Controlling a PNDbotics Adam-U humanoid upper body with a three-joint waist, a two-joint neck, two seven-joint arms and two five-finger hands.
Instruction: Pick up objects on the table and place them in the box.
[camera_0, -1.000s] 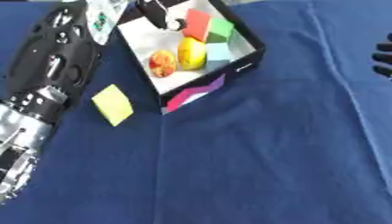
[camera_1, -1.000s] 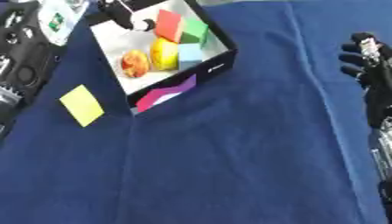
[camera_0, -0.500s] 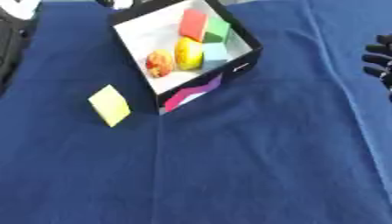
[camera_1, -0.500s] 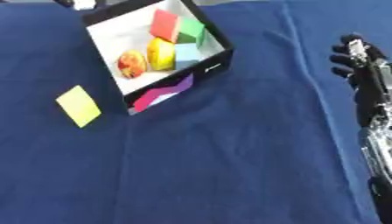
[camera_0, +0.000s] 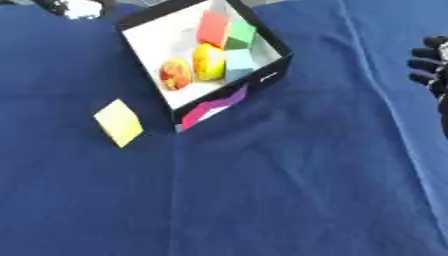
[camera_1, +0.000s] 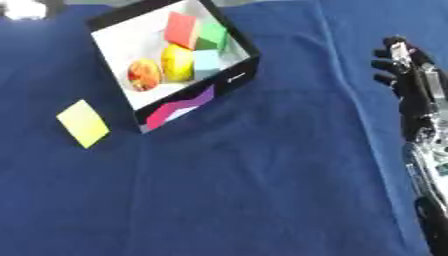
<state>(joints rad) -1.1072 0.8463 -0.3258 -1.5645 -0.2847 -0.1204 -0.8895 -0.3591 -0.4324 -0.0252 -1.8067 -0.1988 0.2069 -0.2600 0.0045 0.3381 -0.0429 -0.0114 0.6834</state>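
Blue-clothed table (camera_0: 289, 200) carries black box (camera_0: 273, 70) (tilted), yellow block (camera_0: 118, 122) beside.

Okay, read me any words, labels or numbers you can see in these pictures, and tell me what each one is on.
No text can be read.
The black box has a small white mark on its outer side wall: too blurred to read.
The yellow block on the blue cloth shows no print.
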